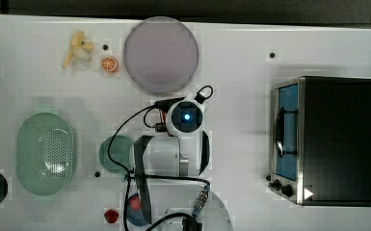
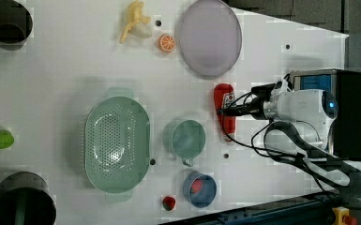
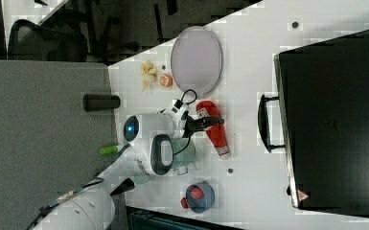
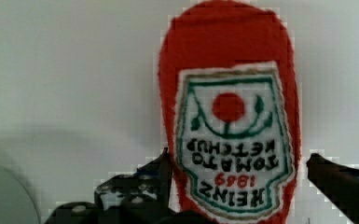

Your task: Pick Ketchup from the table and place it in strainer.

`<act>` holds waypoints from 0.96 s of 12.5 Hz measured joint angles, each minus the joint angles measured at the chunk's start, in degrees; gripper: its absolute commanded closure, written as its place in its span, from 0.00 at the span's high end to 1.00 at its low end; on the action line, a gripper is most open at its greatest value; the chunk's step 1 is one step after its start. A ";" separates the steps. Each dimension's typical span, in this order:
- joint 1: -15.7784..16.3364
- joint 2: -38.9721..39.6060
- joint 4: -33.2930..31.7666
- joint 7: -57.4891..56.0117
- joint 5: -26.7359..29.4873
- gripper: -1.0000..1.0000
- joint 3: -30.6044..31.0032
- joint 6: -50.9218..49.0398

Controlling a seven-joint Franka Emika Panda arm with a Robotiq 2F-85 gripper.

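The Ketchup (image 2: 225, 110) is a red bottle with a white label, lying flat on the white table between the lilac plate and the green cup. It also lies in the right view (image 3: 214, 127) and up close in the wrist view (image 4: 231, 116). My gripper (image 4: 238, 156) is open, one finger (image 4: 164, 170) on each side of the bottle's labelled body, and I cannot tell if they touch it. In the left view the gripper (image 2: 231, 107) hangs right over the bottle. The strainer (image 2: 117, 143), a pale mint-green oval basket, stands empty past the cup; in the top view it (image 1: 45, 153) is at the top view's left.
A small green cup (image 2: 186, 138) stands between bottle and strainer. A lilac plate (image 2: 210, 37), a banana (image 2: 133, 21) and an orange slice (image 2: 167, 42) lie further off. A blue bowl (image 2: 199, 189), a strawberry (image 2: 169, 202) and a toaster oven (image 1: 327, 139) are also there.
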 measured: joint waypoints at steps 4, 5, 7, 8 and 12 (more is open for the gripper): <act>0.21 0.17 0.00 0.00 -0.05 0.72 -0.03 0.11; 0.36 0.17 0.00 0.00 0.16 0.61 -0.07 0.17; 0.35 0.01 0.11 -0.03 0.48 0.61 0.06 0.11; 0.37 -0.13 0.34 -0.03 0.27 0.61 0.20 0.11; 0.74 -6.34 -0.22 0.45 0.33 0.61 0.02 -9.79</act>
